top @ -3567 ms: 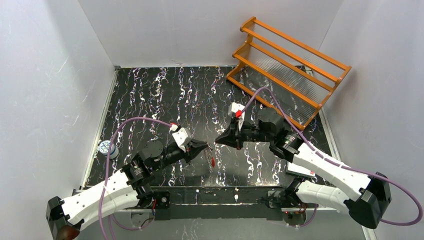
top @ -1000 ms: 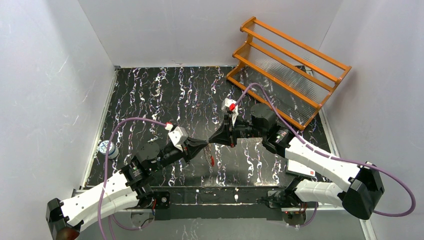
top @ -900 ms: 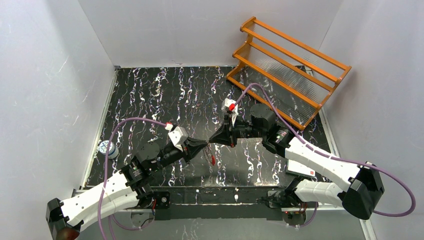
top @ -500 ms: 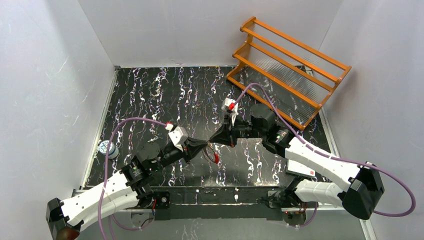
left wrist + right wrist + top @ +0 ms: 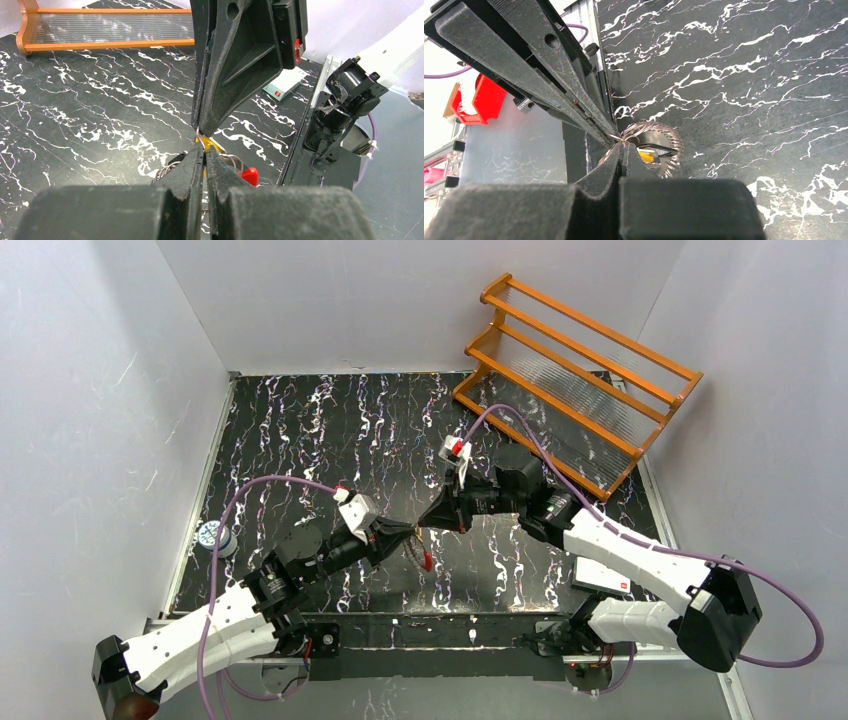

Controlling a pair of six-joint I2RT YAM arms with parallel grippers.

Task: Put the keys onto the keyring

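Both grippers meet tip to tip over the middle of the black marbled table. My left gripper (image 5: 414,532) is shut on the keyring (image 5: 424,552), a thin silvery wire coil whose red section (image 5: 249,175) hangs just below. My right gripper (image 5: 433,523) is shut too, pinching the same wire right against the left tips. In the right wrist view the keyring coil (image 5: 670,141) fans out beyond my fingertips (image 5: 628,150). A brass key (image 5: 647,157) and a dark flat piece (image 5: 651,147) hang within the coil. The brass key (image 5: 213,145) shows behind my left fingers (image 5: 194,160).
An orange slatted rack (image 5: 575,370) stands at the back right. A small blue-and-white object (image 5: 213,536) lies at the table's left edge. A white box with a red switch (image 5: 600,580) sits by the right arm's base. The table's near rail (image 5: 300,145) runs close below the grippers.
A few seconds ago the two tips were apart; they have since met. Over the last second the right wrist shifted slightly left, and the hanging red section swung a little.
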